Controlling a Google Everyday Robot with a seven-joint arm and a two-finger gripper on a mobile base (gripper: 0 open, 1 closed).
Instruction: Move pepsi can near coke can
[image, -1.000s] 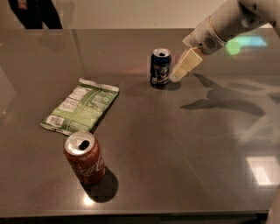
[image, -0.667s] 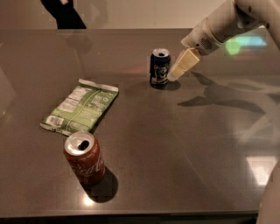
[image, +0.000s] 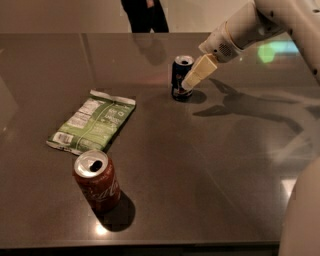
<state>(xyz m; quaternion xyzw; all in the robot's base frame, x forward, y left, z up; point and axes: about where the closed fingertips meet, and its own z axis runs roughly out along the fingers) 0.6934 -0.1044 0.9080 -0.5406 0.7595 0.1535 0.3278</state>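
Note:
The pepsi can (image: 178, 76) is dark blue with a silver top and stands upright at the back middle of the dark table (image: 215, 165). The coke can (image: 97, 181) is red with white script and an opened top. It stands upright near the front left, far from the blue can. My gripper (image: 190, 82) comes in from the upper right on a white arm. Its cream tip is in front of the right side of the pepsi can and covers part of it.
A green and white snack bag (image: 92, 121) lies flat between the two cans, left of centre. A person in dark clothes (image: 145, 15) stands behind the table's far edge. The arm's shadow falls on the table at right.
My gripper has edged a little lower and closer to the pepsi can. The person behind the table has walked to the right. Both cans and the bag have not moved.

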